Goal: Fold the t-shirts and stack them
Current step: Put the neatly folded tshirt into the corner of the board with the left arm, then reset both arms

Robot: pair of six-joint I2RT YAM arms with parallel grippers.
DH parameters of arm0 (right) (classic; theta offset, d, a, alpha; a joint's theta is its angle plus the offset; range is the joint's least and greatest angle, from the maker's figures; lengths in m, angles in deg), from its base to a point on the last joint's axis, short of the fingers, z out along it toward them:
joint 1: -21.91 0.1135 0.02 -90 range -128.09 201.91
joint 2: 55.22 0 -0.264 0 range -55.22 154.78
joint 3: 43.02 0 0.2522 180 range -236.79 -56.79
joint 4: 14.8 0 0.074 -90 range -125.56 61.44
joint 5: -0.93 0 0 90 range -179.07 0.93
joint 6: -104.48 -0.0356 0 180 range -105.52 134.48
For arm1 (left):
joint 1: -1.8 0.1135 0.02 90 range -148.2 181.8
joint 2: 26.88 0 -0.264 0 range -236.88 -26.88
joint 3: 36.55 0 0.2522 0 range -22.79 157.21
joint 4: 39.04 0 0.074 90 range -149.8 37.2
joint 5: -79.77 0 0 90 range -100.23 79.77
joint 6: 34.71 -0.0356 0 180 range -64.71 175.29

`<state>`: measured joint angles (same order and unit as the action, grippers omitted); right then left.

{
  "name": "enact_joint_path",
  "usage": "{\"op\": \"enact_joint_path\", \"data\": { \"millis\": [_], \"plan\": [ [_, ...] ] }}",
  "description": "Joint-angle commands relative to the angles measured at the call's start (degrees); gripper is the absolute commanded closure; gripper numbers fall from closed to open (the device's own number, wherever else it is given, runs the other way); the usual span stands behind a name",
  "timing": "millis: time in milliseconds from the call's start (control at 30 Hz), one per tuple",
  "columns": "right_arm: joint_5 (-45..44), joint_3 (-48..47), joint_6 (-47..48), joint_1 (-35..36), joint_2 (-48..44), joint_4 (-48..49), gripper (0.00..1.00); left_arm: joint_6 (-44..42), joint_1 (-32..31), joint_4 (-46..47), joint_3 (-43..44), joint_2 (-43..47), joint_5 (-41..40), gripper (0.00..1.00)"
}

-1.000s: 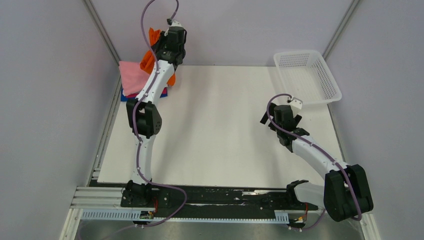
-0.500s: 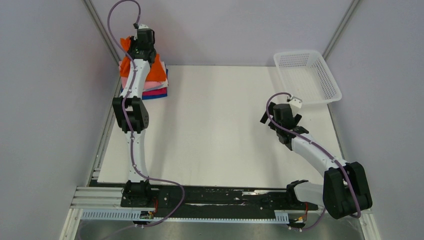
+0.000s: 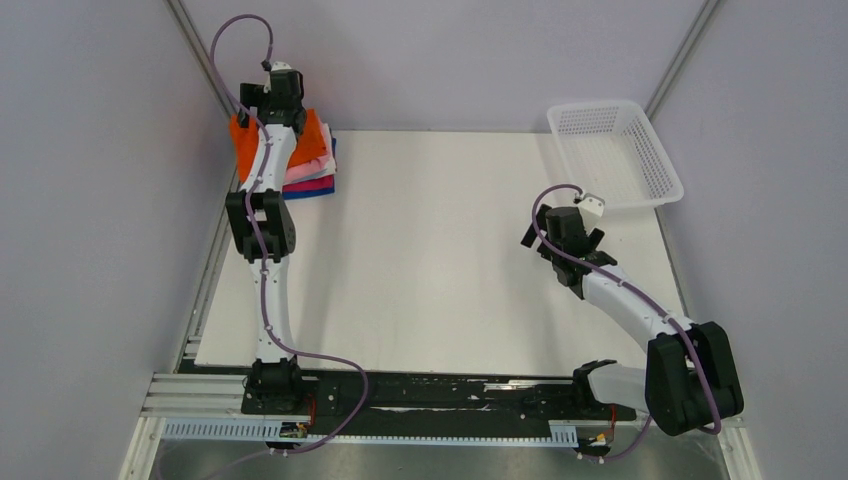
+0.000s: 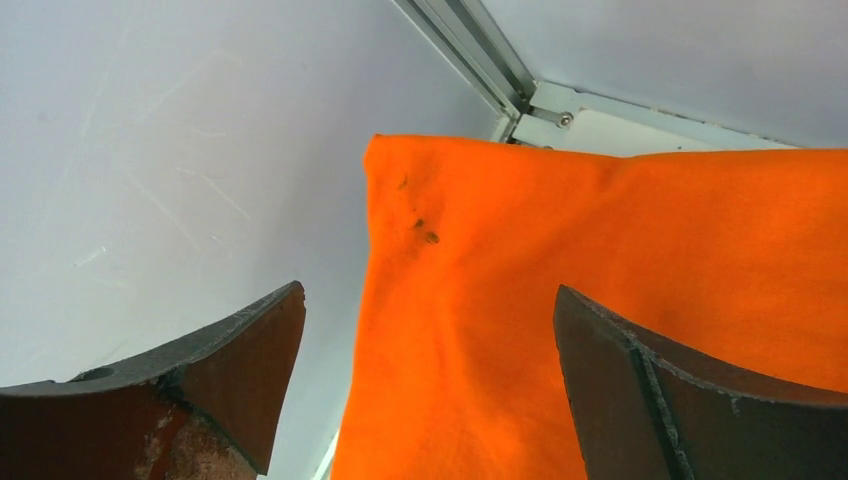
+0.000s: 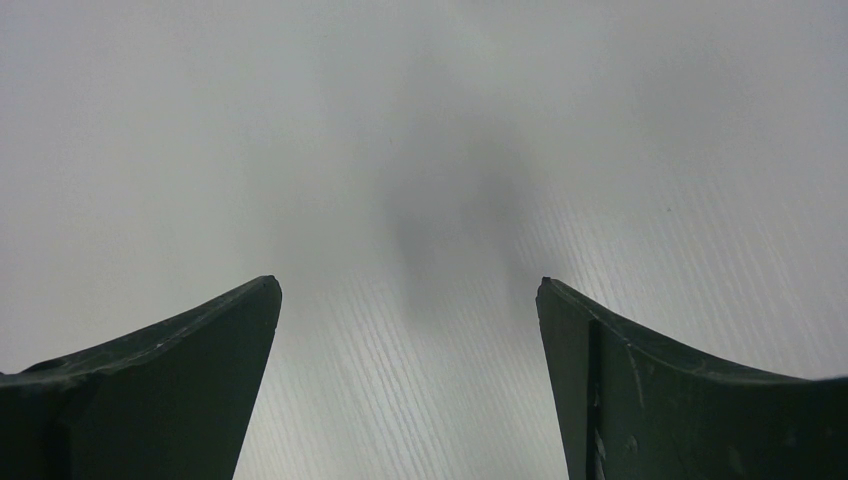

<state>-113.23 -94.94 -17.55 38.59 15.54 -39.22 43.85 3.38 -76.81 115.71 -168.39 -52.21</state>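
The bright orange t-shirt (image 3: 314, 137) lies folded on top of the stack at the table's far left corner. Under it show pink (image 3: 305, 172), magenta (image 3: 320, 184) and blue (image 3: 300, 192) edges of the other t-shirts. My left gripper (image 3: 270, 98) hovers over the stack's left part, open. In the left wrist view the orange cloth (image 4: 620, 230) fills the space below the left gripper (image 4: 428, 288), and neither finger touches it. My right gripper (image 3: 562, 245) stands open over bare table at the right, with only the white tabletop showing between the fingers of the right gripper (image 5: 408, 281).
A white mesh basket (image 3: 655, 170) sits at the far right corner of the white table (image 3: 450, 250). Grey walls and a metal frame post (image 4: 470, 50) stand close behind the stack.
The left arm carried the orange t-shirt left onto the stack, then its jaws opened and let it go. The right arm has not moved.
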Motion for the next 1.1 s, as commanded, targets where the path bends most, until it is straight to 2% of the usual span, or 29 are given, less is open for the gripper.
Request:
{"op": "enact_joint_path", "data": {
  "millis": [0,167,267,367,433,533,633,667,700,733,767,867,1067],
  "plan": [
    [-1.39,-2.14,-1.22,-0.21,-1.45,0.37,0.0,6.98,0.35,-1.53,1.21,5.4,3.47,0.0],
    [-1.23,-1.22,-1.56,-0.22,-3.77,0.37,0.0,16.64,0.26,-4.63,-6.12,12.66,14.0,0.0],
    [-1.23,-0.83,-2.47,-0.22,-5.69,0.35,0.0,22.65,-0.62,-2.59,-13.99,21.78,16.84,0.0],
    [-1.13,-0.08,-3.25,-0.25,-8.56,0.37,0.0,24.6,-4.11,6.27,-29.29,32.37,16.4,0.0],
    [-0.02,0.62,-3.47,-0.33,-11.13,0.37,0.0,24.22,-7.69,11.52,-38.66,42.82,18.41,0.0],
    [0.66,2.41,-5.38,-0.36,-15.29,0.0,0.0,27.1,-10.48,10.16,-49.23,51.89,21.26,0.0],
    [1.53,4.84,-6.73,-0.36,-20.07,-0.09,0.0,35.71,-11.5,9.24,-59.47,63.04,30.46,0.0],
    [1.84,5.83,-7.1,-0.32,-21.54,-0.15,0.0,39.44,-11.73,11.97,-66.07,65.23,32.7,0.0],
    [2.15,6.72,-7.05,-0.39,-22.82,-0.17,0.0,40.64,-12.78,13.99,-69.9,69.53,36.91,0.0],
    [2.73,7.49,-6.81,-0.32,-24.0,-0.27,0.0,42.3,-13.64,17.68,-76.59,71.42,38.43,0.0],
    [3.66,8.54,-6.48,-0.34,-25.34,-0.44,0.0,42.78,-15.72,18.82,-79.77,75.06,39.95,0.0],
    [6.93,11.16,-6.56,-0.32,-29.2,-0.61,0.0,44.97,-19.69,19.99,-91.99,80.52,40.47,0.0],
    [7.97,15.58,-7.9,-0.32,-35.6,-0.44,0.0,46.59,-24.2,17.84,-102.61,86.67,42.17,0.0]
  ]
}}
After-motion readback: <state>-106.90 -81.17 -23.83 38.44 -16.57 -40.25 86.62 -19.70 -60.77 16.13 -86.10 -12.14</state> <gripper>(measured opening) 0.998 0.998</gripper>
